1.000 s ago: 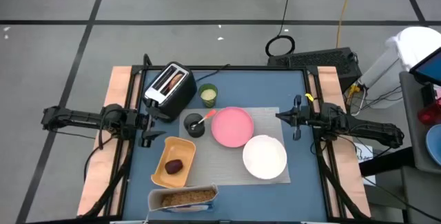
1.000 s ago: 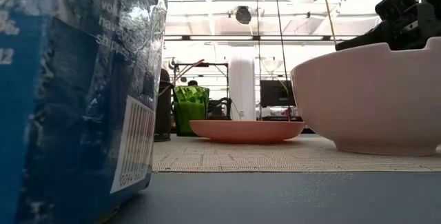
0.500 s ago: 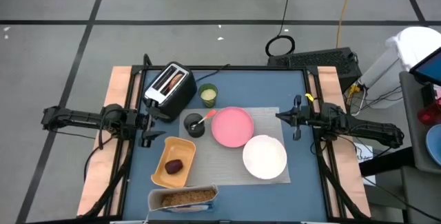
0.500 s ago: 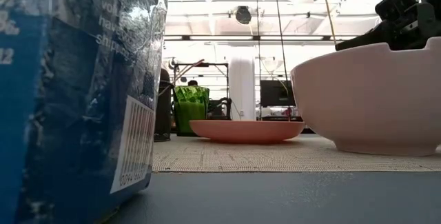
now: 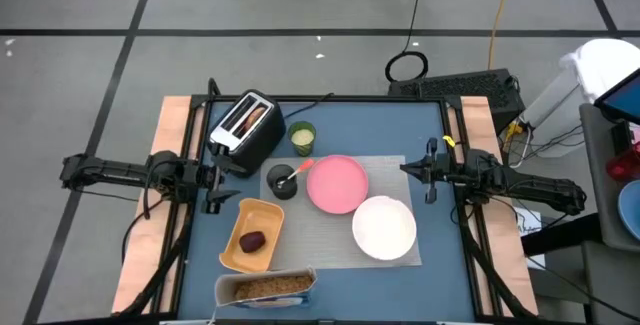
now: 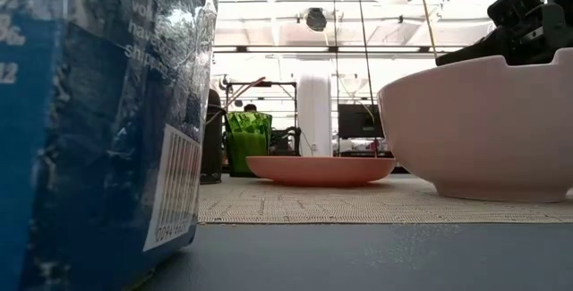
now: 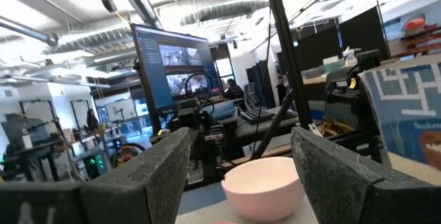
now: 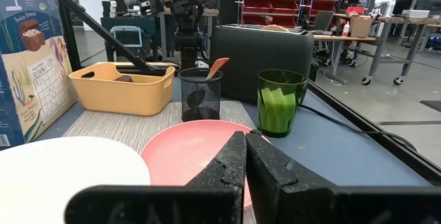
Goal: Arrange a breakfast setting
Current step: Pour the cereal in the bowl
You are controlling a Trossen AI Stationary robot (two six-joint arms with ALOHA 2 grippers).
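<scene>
The grey mat point(image 5: 330, 235) lies on the blue table. The pink plate point(image 5: 336, 184) and the white bowl point(image 5: 384, 228) rest on it. A cereal box point(image 5: 266, 286) with tan cereal lies at the near edge. A dark-red fruit point(image 5: 252, 240) lies in the yellow tray point(image 5: 240, 255). A toasted bagel point(image 5: 248, 117) sticks up from the toaster point(image 5: 250, 140). A spoon point(image 5: 299, 169) stands in a black mesh cup point(image 5: 280, 183). My left gripper point(image 5: 222, 176) is open and empty at the table's left edge; the bowl point(image 7: 265, 186) shows between its fingers. My right gripper point(image 5: 405, 168) is shut and empty at the right edge, facing the plate point(image 8: 200, 151).
A green cup point(image 5: 302, 138) stands beside the toaster, behind the plate. The cereal box point(image 6: 98, 121) fills the low view's left, the bowl point(image 6: 479, 125) its right. Wooden rails run along the table's left and right sides. Bare blue table lies behind the mat.
</scene>
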